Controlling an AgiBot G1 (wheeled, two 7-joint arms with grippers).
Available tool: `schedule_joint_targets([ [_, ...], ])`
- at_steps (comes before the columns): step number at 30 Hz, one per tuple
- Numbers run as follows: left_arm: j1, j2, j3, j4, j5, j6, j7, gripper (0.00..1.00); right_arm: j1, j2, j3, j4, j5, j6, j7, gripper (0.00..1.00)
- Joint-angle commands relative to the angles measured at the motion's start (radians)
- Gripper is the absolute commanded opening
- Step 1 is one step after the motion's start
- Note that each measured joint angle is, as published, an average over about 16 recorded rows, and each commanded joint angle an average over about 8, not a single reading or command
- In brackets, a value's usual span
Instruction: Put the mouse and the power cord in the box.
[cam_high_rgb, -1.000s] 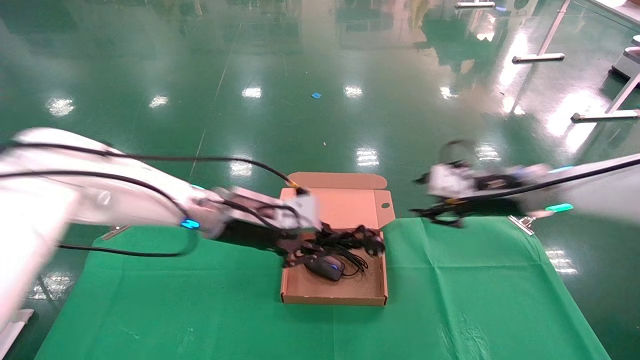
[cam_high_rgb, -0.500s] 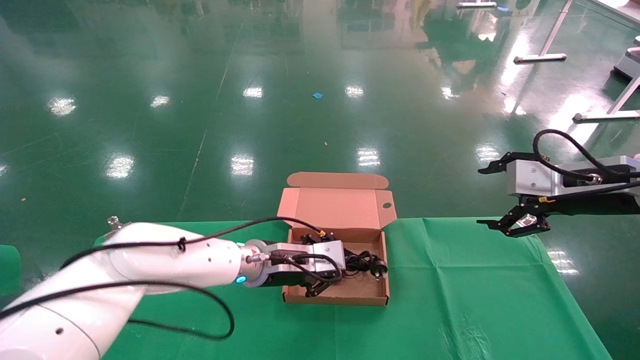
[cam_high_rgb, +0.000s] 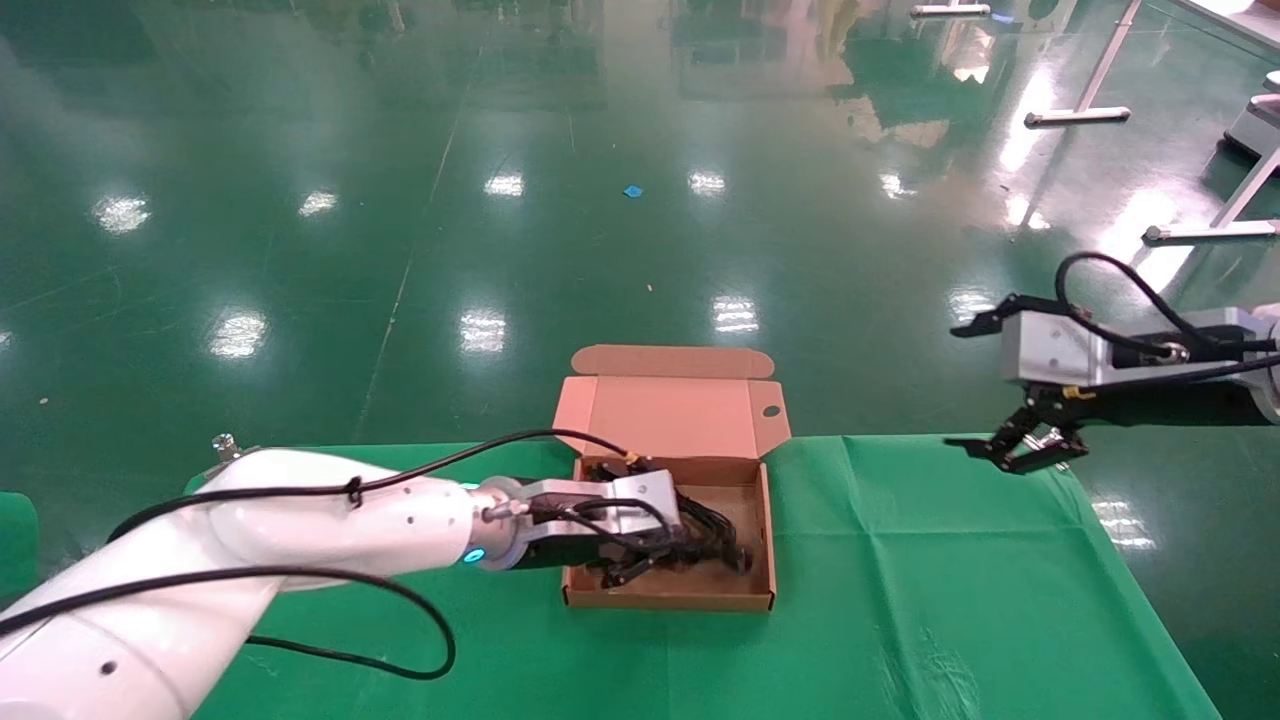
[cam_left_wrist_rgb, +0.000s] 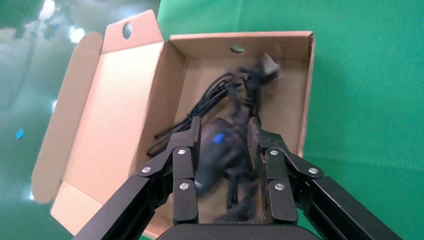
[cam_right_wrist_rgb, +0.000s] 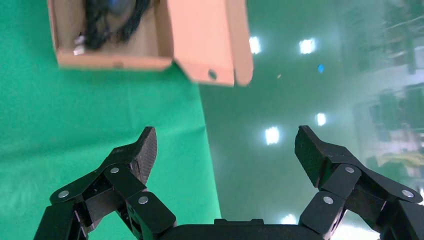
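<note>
The brown cardboard box (cam_high_rgb: 668, 601) lies open on the green cloth with its lid (cam_high_rgb: 672, 405) folded back. My left gripper (cam_high_rgb: 648, 570) reaches down inside it. In the left wrist view the black mouse (cam_left_wrist_rgb: 220, 150) with its blue light sits between the fingers, and the left gripper (cam_left_wrist_rgb: 225, 125) is opening around it. The black power cord (cam_left_wrist_rgb: 250, 82) lies tangled beside the mouse in the box (cam_left_wrist_rgb: 240, 38), its plug (cam_left_wrist_rgb: 268, 64) near the right wall. My right gripper (cam_high_rgb: 1022, 450) hangs open and empty over the table's far right edge, well away from the box (cam_right_wrist_rgb: 115, 63).
The green cloth table (cam_high_rgb: 950, 600) spreads to both sides of the box. Its far edge drops to a glossy green floor (cam_high_rgb: 640, 250). A metal clamp (cam_high_rgb: 226, 446) sits at the far left corner. White frame legs (cam_high_rgb: 1080, 115) stand far back right.
My left gripper came down from above the box's far left into the box and now sits low among the cables. My right arm drew back to the right and rose a little.
</note>
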Motion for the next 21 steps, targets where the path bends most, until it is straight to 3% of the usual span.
schedule_joint_targets([
  [1, 0.006, -0.01, -0.009, -0.01, -0.013, 0.01, -0.005, 1.0, -0.015, 0.006, 0.009, 0.02, 0.015, -0.005, 0.015, 1.0],
  [21, 0.144, -0.267, -0.199, -0.269, -0.312, 0.236, -0.127, 1.0, -0.291, 0.117, 0.168, 0.376, 0.289, -0.087, 0.285, 1.0],
])
